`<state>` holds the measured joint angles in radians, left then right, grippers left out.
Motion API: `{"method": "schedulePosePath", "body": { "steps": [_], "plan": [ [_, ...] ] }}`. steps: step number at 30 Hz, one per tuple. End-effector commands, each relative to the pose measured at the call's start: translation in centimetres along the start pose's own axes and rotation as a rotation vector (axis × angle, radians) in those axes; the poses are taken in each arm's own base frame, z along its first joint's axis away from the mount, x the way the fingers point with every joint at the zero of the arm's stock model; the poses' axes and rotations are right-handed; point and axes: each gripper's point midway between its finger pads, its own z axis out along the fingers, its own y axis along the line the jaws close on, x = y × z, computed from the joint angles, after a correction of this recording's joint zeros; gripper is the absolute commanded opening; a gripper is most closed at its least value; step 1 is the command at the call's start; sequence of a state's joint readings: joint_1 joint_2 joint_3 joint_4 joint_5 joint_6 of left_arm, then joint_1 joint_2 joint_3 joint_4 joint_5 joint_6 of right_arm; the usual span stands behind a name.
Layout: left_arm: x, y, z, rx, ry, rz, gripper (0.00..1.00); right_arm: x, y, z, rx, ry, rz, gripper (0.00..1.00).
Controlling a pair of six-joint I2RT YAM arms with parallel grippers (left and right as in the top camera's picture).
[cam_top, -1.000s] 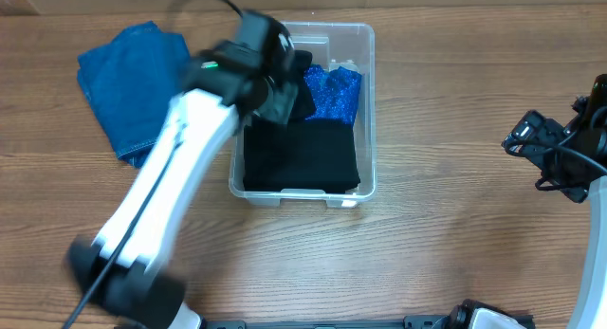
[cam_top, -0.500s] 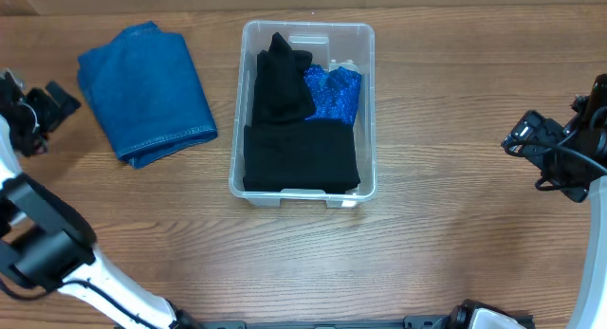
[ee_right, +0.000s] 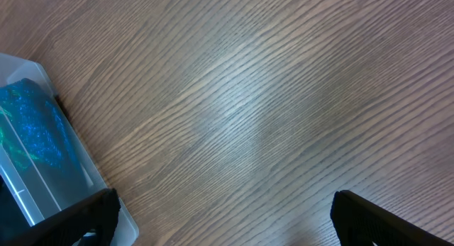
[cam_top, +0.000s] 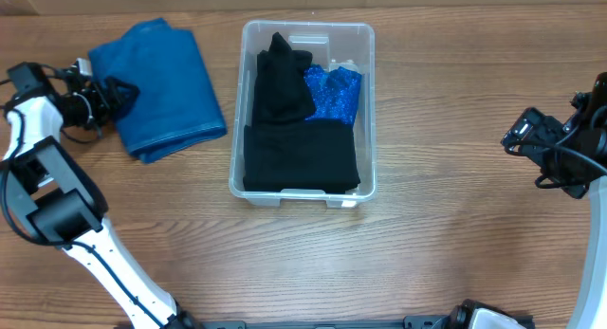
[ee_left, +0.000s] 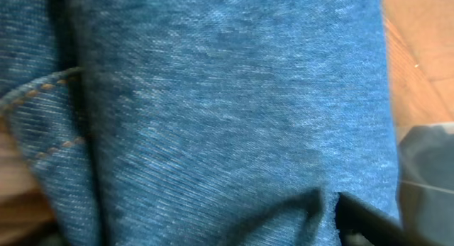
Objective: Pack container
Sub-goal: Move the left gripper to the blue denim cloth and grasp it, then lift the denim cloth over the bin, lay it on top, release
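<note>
Our left arm (cam_top: 114,272) comes up from the near edge, far left of the bin (cam_top: 368,101), and bends in toward it. The left gripper (cam_top: 114,90) touches the edge of the jeans (cam_top: 166,82), which lie left of the bin. Its fingers are apart. Its wrist view shows blue denim, orange stitches and a bit of table (ee_right: 248,97). The right gripper (cam_top: 524,135) hangs well right of the bin, fingers wide apart, with wood between them. The bin holds black clothes (cam_top: 299,154) and a shiny blue cloth (cam_top: 334,92).
</note>
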<state>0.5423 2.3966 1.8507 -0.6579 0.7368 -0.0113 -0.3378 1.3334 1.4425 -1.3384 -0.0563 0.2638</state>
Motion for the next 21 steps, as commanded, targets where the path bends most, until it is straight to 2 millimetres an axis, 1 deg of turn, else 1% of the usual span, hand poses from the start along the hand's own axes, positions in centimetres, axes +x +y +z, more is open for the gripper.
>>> {"method": "schedulePosePath", "body": {
  "steps": [1,2,4,5,6,7,9,10,12,13,14,15,16,18,19,20,21],
  "plan": [
    [3.5,-1.8,4.5,0.059,0.122,-0.118,0.13,-0.4,0.4,-0.7,-0.018,-0.024,-0.013,1.0],
    [3.6,-2.1,4.3,0.067,0.13,-0.147,0.05,-0.3,0.3,-0.7,-0.017,-0.02,-0.013,1.0],
    [3.5,-3.3,2.8,0.085,0.138,-0.159,0.04,-0.1,0.3,-0.7,-0.018,-0.012,-0.035,1.0],
    [3.2,-4.3,1.8,0.089,0.134,-0.146,0.04,-0.1,0.3,-0.7,-0.017,-0.01,-0.034,1.0],
    [2.8,-5.6,0.3,0.091,0.125,-0.121,0.04,-0.1,0.3,-0.7,-0.017,-0.01,-0.034,1.0],
    [2.0,-7.8,-2.1,0.095,0.098,-0.075,0.04,-0.1,0.3,-0.7,-0.017,-0.01,-0.034,1.0],
    [0.2,-13.0,-7.8,0.103,0.006,0.013,0.04,0.1,0.5,-0.7,-0.029,-0.002,-0.033,1.0],
    [-0.6,-16.2,-11.5,0.11,-0.062,0.079,0.04,0.2,0.6,-0.7,-0.034,0.001,-0.033,1.0],
    [-0.8,-22.1,-17.7,0.126,-0.186,0.195,0.04,0.3,0.6,-0.7,-0.036,0.006,-0.033,1.0],
    [-0.3,-25.0,-20.3,0.14,-0.237,0.25,0.04,0.3,0.6,-0.7,-0.036,0.008,-0.032,1.0],
    [1.0,-28.7,-23.1,0.162,-0.284,0.318,0.04,0.4,0.8,-0.7,-0.045,0.013,-0.033,1.0],
    [2.4,-31.5,-24.5,0.186,-0.302,0.361,0.04,0.5,0.8,-0.7,-0.048,0.015,-0.032,1.0],
    [4.0,-34.2,-25.5,0.217,-0.31,0.418,0.04,0.5,0.8,-0.7,-0.049,0.016,-0.032,1.0],
    [7.7,-39.4,-26.5,0.265,-0.309,0.511,0.04,0.6,0.8,-0.7,-0.048,0.02,-0.031,1.0],
    [9.2,-41.3,-26.2,0.283,-0.295,0.555,0.04,0.6,0.9,-0.7,-0.054,0.023,-0.032,1.0],
    [11.0,-43.1,-25.5,0.304,-0.264,0.597,0.04,0.7,1.1,-0.7,-0.064,0.025,-0.032,1.0],
    [13.1,-45.0,-24.3,0.33,-0.215,0.637,0.04,0.7,1.2,-0.7,-0.069,0.028,-0.032,1.0]
  ]
}}
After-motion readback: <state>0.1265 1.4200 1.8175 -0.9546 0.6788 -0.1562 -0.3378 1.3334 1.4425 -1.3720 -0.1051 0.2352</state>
